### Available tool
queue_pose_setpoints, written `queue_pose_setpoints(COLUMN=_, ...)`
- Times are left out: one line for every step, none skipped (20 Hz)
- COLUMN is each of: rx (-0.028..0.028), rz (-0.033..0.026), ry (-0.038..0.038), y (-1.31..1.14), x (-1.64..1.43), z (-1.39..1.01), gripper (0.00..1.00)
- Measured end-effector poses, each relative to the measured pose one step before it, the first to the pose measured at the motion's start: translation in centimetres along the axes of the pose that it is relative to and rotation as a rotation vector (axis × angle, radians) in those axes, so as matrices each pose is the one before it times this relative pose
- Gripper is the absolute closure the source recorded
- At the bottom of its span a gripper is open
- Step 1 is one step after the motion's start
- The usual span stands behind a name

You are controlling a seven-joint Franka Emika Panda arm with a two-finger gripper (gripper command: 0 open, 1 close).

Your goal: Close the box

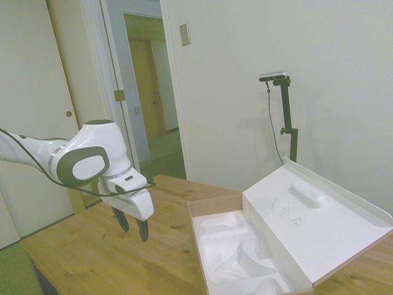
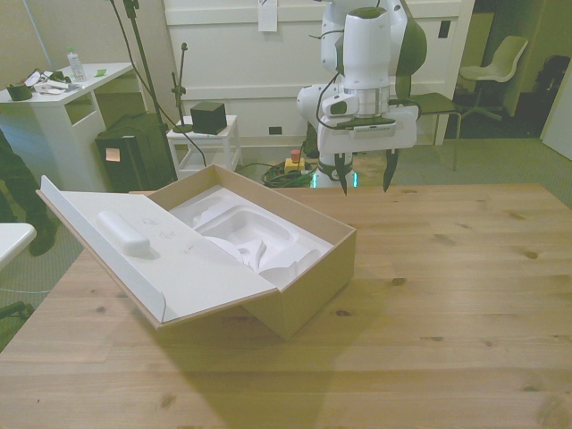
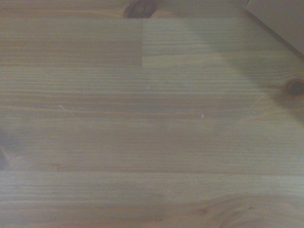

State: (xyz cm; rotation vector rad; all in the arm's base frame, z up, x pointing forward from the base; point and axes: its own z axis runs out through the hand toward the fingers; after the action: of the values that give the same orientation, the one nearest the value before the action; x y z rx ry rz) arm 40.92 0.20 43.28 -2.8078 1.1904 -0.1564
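The box (image 2: 308, 286) lies open on the wooden table, brown cardboard outside with a moulded white insert (image 2: 255, 237) inside. Its wide white-lined lid (image 2: 156, 255) leans back and outward toward the front view's left; in the side view the lid (image 1: 313, 221) slopes up to the right of the box (image 1: 212, 206). My gripper (image 2: 365, 175) hangs open above the table near its far edge, off the box's far right corner and apart from it. In the side view the gripper (image 1: 132, 224) is left of the box. The wrist view holds bare table and a corner of the box (image 3: 280, 19).
The wooden table (image 2: 447, 295) stretches wide to the front view's right of the box. Behind the table stand a white desk (image 2: 54, 98), a small white stool with a black cube (image 2: 207, 116) and a chair (image 2: 496, 67). An open doorway (image 1: 150, 86) shows in the side view.
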Motion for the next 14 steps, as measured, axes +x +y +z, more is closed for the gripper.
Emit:
queue_pose_setpoints(rx=-0.00065, rz=0.00269, ry=-0.00083, y=-0.009, x=0.014, z=0.045, gripper=0.00)
queue_pose_setpoints(rx=0.00044, rz=0.01034, ry=0.00041, y=-0.010, x=0.007, z=-0.020, gripper=0.00)
queue_pose_setpoints(rx=0.00596, rz=0.01158, ry=0.00362, y=-0.068, x=0.065, z=-0.191, gripper=0.00)
queue_pose_setpoints(rx=0.01240, rz=0.01377, ry=0.00887, y=-0.097, x=0.180, z=-0.498, gripper=0.00)
queue_pose_setpoints(rx=0.01766, rz=0.01690, ry=0.01022, y=-0.074, x=0.311, z=-0.824, gripper=0.00)
queue_pose_setpoints(rx=0.02122, rz=0.01437, ry=0.01054, y=0.007, x=0.419, z=-0.987, gripper=0.00)
queue_pose_setpoints(rx=0.02337, rz=0.01621, ry=0.00926, y=0.166, x=0.533, z=-1.022, gripper=0.00)
queue_pose_setpoints(rx=0.02182, rz=0.01673, ry=0.01096, y=0.201, x=0.693, z=-1.038, gripper=0.00)
queue_pose_setpoints(rx=0.02014, rz=0.01642, ry=0.01243, y=0.195, x=0.760, z=-1.026, gripper=0.00)
queue_pose_setpoints(rx=0.02326, rz=0.02113, ry=0.01361, y=0.172, x=1.039, z=-1.146, gripper=0.00)
queue_pose_setpoints(rx=0.02485, rz=0.02301, ry=0.01684, y=0.109, x=1.222, z=-1.286, gripper=0.00)
queue_pose_setpoints(rx=0.03082, rz=0.02911, ry=0.02167, y=0.072, x=1.566, z=-1.641, gripper=0.00)
queue_pose_setpoints(rx=0.03143, rz=0.03107, ry=0.02239, y=0.028, x=1.708, z=-1.690, gripper=0.00)
queue_pose_setpoints(rx=0.02987, rz=0.03025, ry=0.02306, y=0.006, x=1.764, z=-1.703, gripper=0.00)
